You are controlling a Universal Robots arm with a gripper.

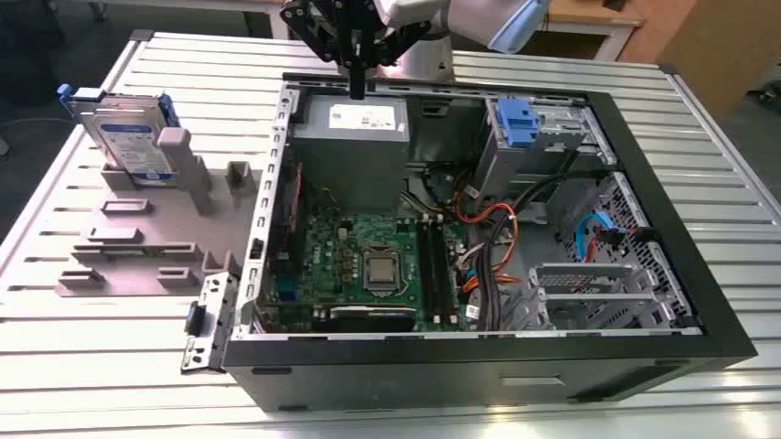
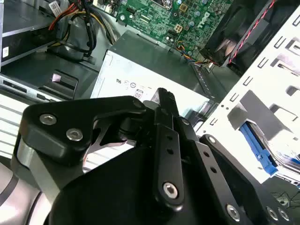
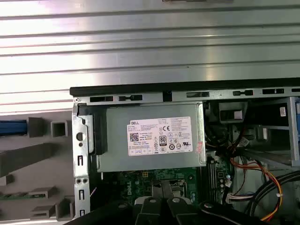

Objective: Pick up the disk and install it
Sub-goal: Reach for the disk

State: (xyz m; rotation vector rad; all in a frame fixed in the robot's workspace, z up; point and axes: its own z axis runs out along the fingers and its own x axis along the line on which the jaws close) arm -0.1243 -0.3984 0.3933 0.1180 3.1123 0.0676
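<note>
The disk [image 1: 123, 137], silver with a white-and-blue label and a blue carrier, stands upright in a slot of the grey holder [image 1: 146, 238] on the exterior view's left. Its blue edge also shows in the first wrist view [image 3: 11, 127] and the second wrist view [image 2: 260, 152]. My gripper [image 1: 357, 89] hangs over the back edge of the open computer case [image 1: 488, 361], above the grey power supply [image 3: 154, 138], well to the right of the disk. Its black fingers [image 2: 165, 96] are shut together with nothing between them.
Inside the case lie a green motherboard [image 1: 366, 261], bundles of cables [image 1: 500, 219], a ribbed blue latch [image 1: 518, 123] at the rear bay and a metal drive cage [image 1: 586, 293]. The case and holder rest on a slatted metal table [image 1: 98, 366].
</note>
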